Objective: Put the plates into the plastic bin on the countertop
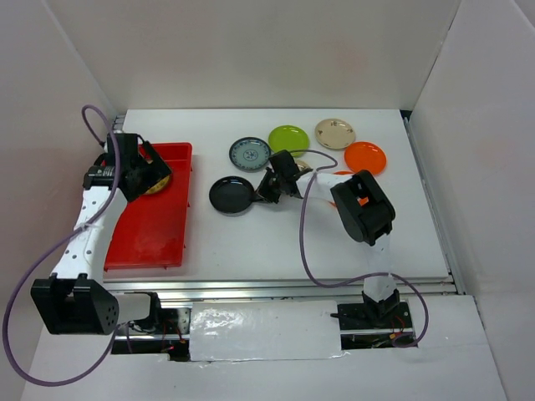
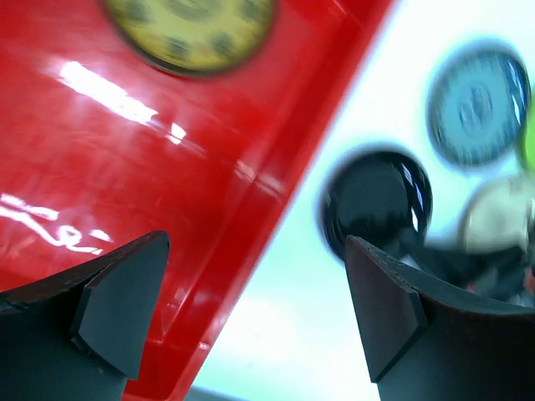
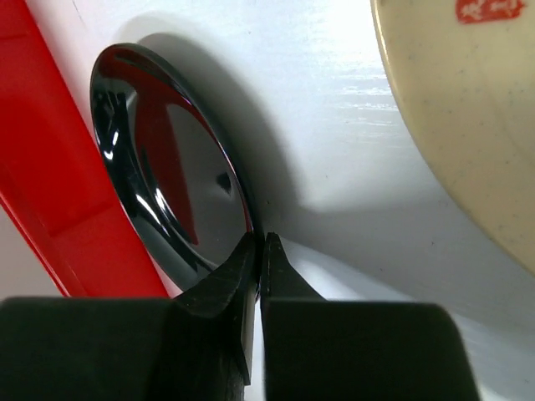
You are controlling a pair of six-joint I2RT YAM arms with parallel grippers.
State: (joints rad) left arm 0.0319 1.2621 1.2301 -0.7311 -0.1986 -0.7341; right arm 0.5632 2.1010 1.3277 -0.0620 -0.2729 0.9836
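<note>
The red plastic bin (image 1: 155,225) lies at the left of the white countertop (image 1: 276,242). A brown and gold plate (image 1: 157,185) rests in its far end. My left gripper (image 1: 142,171) hovers over that end, open and empty; the left wrist view shows the plate (image 2: 192,33) lying free on the bin floor (image 2: 167,167). My right gripper (image 1: 266,190) is shut on the right rim of the black plate (image 1: 231,195); in the right wrist view the fingertips (image 3: 259,246) pinch the glossy rim (image 3: 159,192). Blue-grey (image 1: 250,153), lime green (image 1: 288,139), cream (image 1: 335,132) and orange (image 1: 365,157) plates lie behind.
Another cream plate (image 3: 468,109) lies just right of the right gripper, partly under the arm. White walls enclose the countertop at the back and sides. A metal rail (image 1: 276,288) runs along the near edge, by the arm bases.
</note>
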